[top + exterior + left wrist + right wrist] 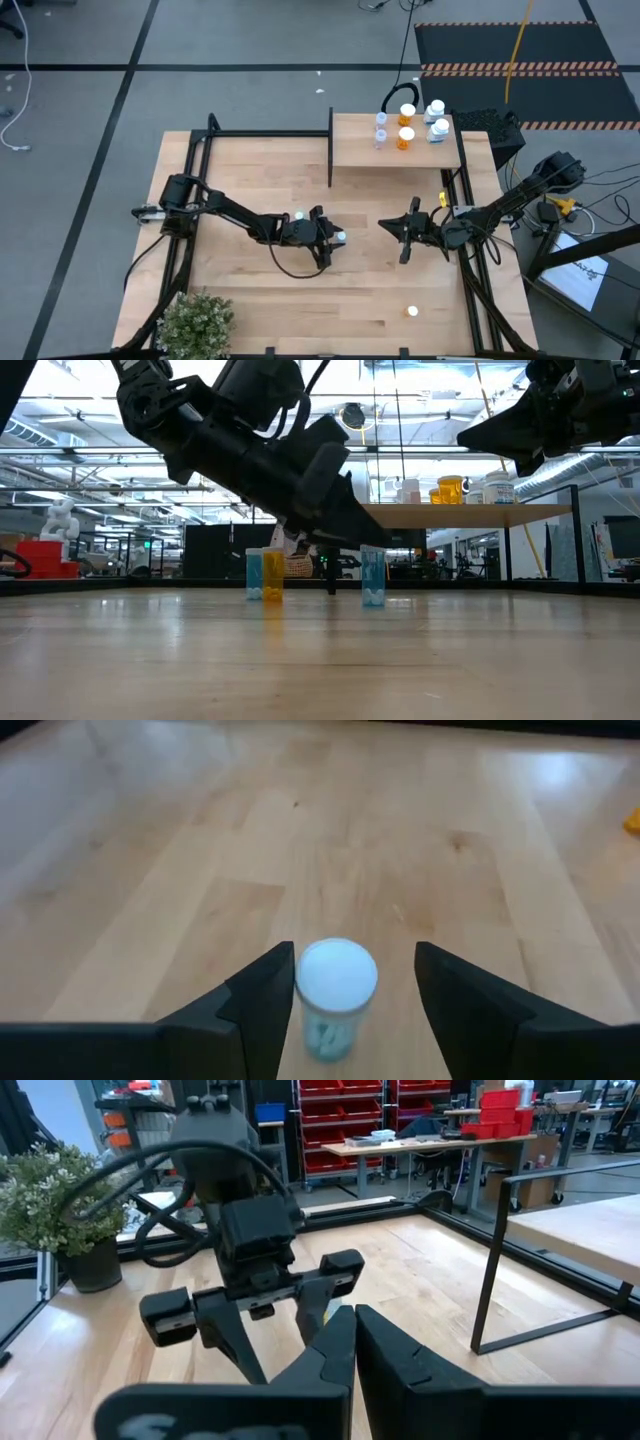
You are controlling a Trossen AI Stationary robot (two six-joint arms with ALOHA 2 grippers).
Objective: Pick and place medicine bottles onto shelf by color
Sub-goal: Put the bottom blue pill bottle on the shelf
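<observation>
Where shelving (red bins) (345,1120) lines the room, light-wood tabletop (260,300) gleams.

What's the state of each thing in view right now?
Left gripper: open, fingers either side of a blue bottle, gap on one side.
Blue bottle: upright on the table, capped.
Right gripper: shut, empty, above the table.
Shelf: holds six bottles, all upright.
Orange bottle: upright on the table near the front edge.
Plant: upright at the front left corner.
</observation>
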